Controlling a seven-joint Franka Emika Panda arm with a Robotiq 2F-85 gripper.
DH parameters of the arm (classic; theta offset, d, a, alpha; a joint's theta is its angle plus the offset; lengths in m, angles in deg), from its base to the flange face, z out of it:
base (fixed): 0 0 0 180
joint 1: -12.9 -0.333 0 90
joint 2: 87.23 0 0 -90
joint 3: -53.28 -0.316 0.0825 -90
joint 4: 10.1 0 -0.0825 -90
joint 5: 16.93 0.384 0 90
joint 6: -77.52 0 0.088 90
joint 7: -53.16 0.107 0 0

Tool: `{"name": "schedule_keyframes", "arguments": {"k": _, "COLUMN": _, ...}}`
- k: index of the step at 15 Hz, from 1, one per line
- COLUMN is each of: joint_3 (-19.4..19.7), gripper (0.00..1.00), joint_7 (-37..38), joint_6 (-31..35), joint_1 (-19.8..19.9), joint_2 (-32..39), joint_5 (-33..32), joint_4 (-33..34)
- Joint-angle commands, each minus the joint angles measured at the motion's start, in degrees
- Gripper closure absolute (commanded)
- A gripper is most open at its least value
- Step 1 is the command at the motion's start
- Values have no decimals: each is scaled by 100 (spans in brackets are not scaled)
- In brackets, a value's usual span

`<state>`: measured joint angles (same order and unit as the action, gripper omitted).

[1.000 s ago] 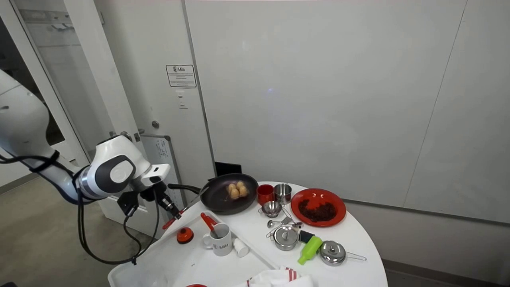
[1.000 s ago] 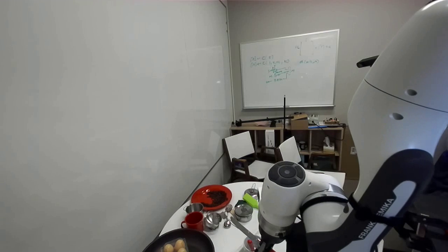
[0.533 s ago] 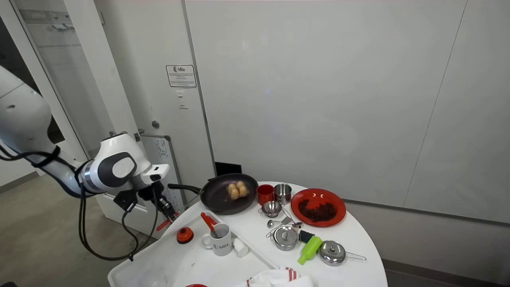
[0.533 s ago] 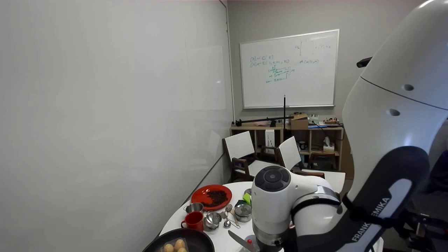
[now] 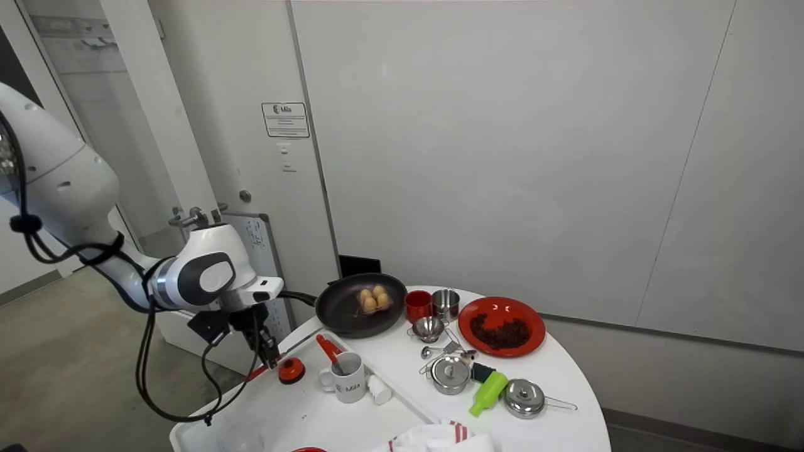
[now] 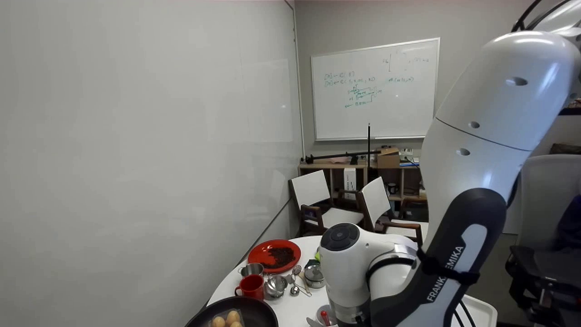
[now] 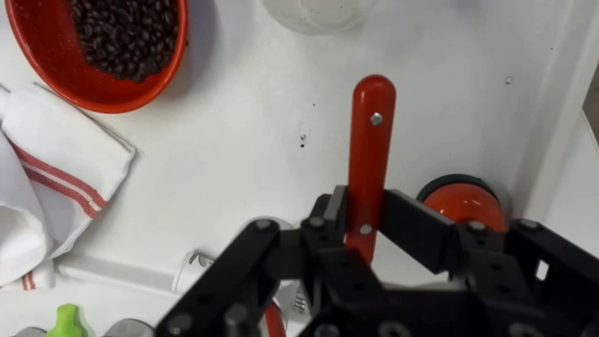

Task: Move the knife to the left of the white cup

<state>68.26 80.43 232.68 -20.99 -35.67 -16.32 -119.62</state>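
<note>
Clearly, from where I stand, everything hangs on how the slim table knife with a red handle (image 7: 373,140) lies from the white ceramic mug with dark lettering (image 5: 353,380), which I take for the cup. The black two-fingered tool (image 7: 366,199) is clamped on the handle, a finger against each side, with the rounded butt jutting free. In an exterior view the knife sits left of the mug, its long axis slanting from the handle up toward the round dark frying pan (image 5: 342,315). The round red knob with a black base (image 5: 291,370) shows there between knife and mug; in the wrist view, the handle itself comes between knob and mug. So I'd judge the knife is held above the white rimmed surface (image 5: 270,420), its exact landing spot uncertain. The silver blade (image 6: 312,322) barely shows in an exterior view, near the mug. Likely what remains is lowering and letting go, clear of the knob, though whose left is meant I can't say.
</note>
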Motion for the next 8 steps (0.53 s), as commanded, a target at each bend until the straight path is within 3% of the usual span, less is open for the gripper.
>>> {"name": "schedule_keyframes", "arguments": {"k": 1, "joint_3": 38, "gripper": 91, "joint_7": 431, "joint_6": -72, "joint_1": 94, "joint_2": 469, "joint_5": -151, "joint_4": 372}}
{"name": "schedule_keyframes", "arguments": {"k": 8, "joint_3": -85, "gripper": 91, "joint_7": 724, "joint_6": -163, "joint_1": 154, "joint_2": 969, "joint_5": -101, "joint_4": 801}}
